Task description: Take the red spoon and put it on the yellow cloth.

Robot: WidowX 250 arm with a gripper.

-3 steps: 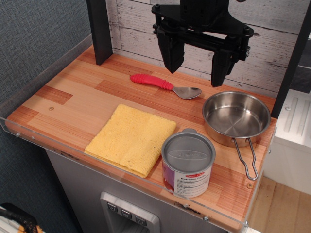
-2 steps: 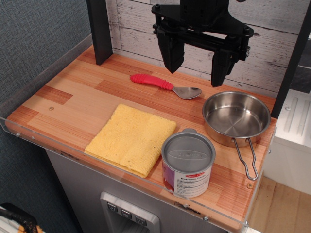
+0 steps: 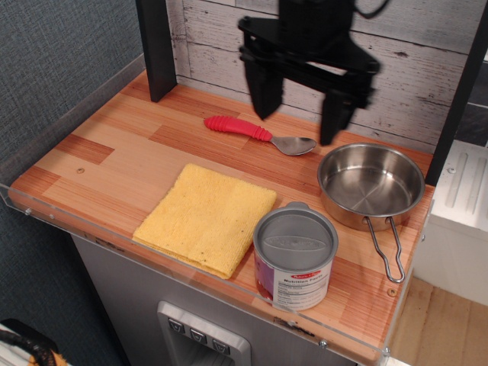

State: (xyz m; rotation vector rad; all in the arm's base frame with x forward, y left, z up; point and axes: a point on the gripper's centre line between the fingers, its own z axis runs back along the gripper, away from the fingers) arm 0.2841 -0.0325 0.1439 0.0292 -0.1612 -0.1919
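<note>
The red spoon (image 3: 255,133) lies on the wooden tabletop toward the back, red ribbed handle to the left and silver bowl to the right. The yellow cloth (image 3: 206,217) lies flat near the front edge, in front of the spoon. My gripper (image 3: 297,126) is black, open wide and empty. It hangs above the spoon's bowl end, its fingers well clear of it. It looks slightly motion-blurred.
A steel pan (image 3: 370,185) with a wire handle sits right of the spoon. A tin can (image 3: 294,258) stands at the front, just right of the cloth. A black post (image 3: 156,47) stands at the back left. Clear acrylic walls (image 3: 69,114) rim the table.
My gripper has shifted slightly left and lower, toward the spoon. The spoon, cloth, can and pan have not moved.
</note>
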